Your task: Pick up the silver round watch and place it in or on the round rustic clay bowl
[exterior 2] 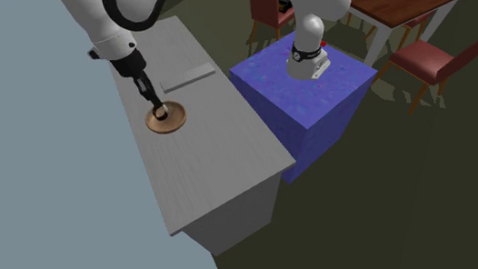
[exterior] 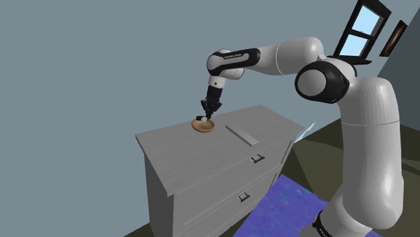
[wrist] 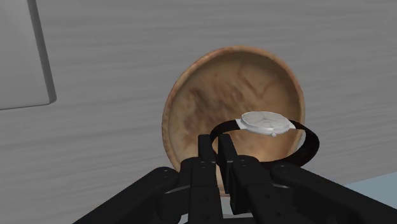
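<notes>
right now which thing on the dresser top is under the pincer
The brown bowl, directly below the pincer and the watch it holds; the flat grey slab lies off to the side.

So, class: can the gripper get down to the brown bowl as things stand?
Probably yes: the gripper, shut on the watch by its strap, hangs above the bowl with nothing between them; the grey slab lies off to one side.

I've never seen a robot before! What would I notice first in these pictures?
The big white arm catches the eye first, reaching over a grey chest of drawers. Its black gripper pinches the black strap of a silver round watch, over a round brown clay bowl on the chest's top.
</notes>
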### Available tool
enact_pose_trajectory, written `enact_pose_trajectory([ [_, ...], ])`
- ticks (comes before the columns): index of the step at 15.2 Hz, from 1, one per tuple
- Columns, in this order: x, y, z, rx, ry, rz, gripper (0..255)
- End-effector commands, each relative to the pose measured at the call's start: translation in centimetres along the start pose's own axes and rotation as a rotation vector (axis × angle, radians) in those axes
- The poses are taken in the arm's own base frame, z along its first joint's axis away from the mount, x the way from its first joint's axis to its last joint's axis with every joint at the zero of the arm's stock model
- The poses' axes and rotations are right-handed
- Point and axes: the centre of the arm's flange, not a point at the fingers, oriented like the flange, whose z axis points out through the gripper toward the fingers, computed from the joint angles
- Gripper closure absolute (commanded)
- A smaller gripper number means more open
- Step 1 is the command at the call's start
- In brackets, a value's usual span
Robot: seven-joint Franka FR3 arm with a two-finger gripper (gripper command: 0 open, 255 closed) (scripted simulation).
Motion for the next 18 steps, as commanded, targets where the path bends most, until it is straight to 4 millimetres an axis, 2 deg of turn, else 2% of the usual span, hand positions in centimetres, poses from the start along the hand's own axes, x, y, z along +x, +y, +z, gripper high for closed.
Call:
enact_pose_trajectory([
  [1,0.1,0.1,0.2,0.0,0.001,0.0,255],
  [7,0.1,0.1,0.2,0.0,0.001,0.0,255],
  [8,0.1,0.1,0.2,0.0,0.001,0.0,0],
  [13,0.1,0.1,0.2,0.0,0.001,0.0,0],
  [17,0.1,0.1,-4.8,0.0,0.001,0.0,0],
  [18,0.1,0.1,-4.8,0.0,0.001,0.0,0],
])
